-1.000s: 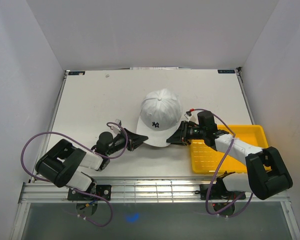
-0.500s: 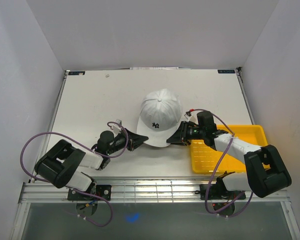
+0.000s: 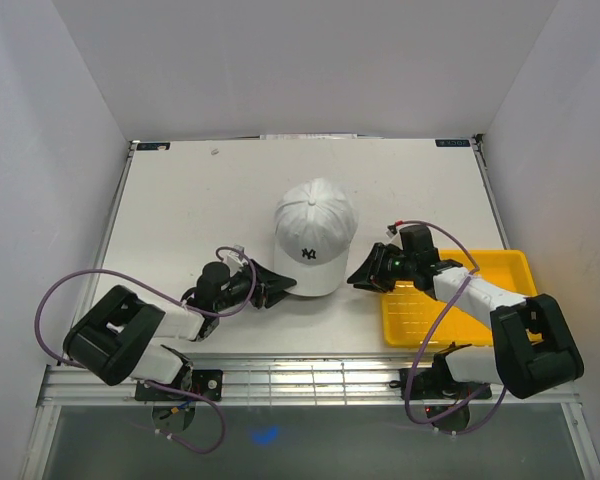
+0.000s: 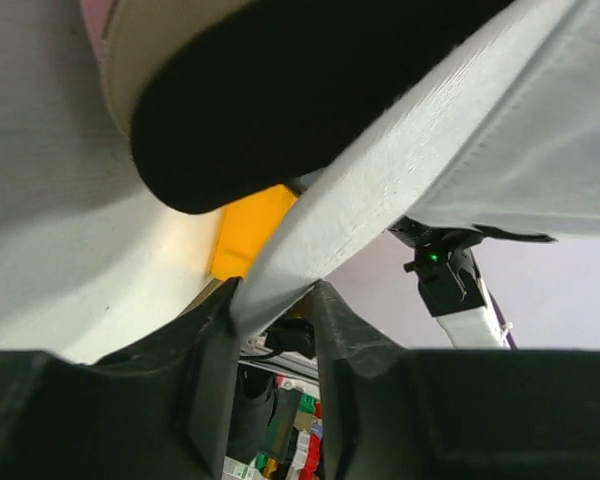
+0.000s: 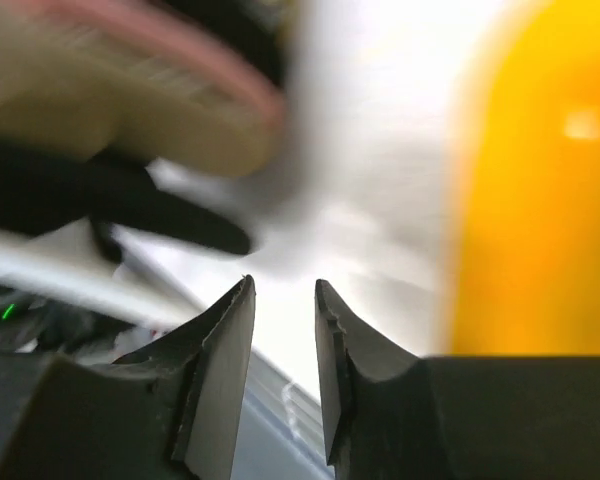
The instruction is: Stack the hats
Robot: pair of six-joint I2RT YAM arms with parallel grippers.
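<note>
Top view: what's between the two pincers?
The curved brim of the white fabric baseball cap lies between the left pincer and right pincer, in the top view.

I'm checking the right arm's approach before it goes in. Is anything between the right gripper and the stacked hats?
Nothing visible. The right gripper, jaws open and empty, sits just right of the white hat at its brim, with only bare table between them. The yellow tray lies behind the gripper, off the path.

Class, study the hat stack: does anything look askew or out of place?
Yes: the white cap's brim angles away from the black brim beneath it, leaving a gap. It lies between the left gripper's fingers, so the stack isn't nested flush.
</note>
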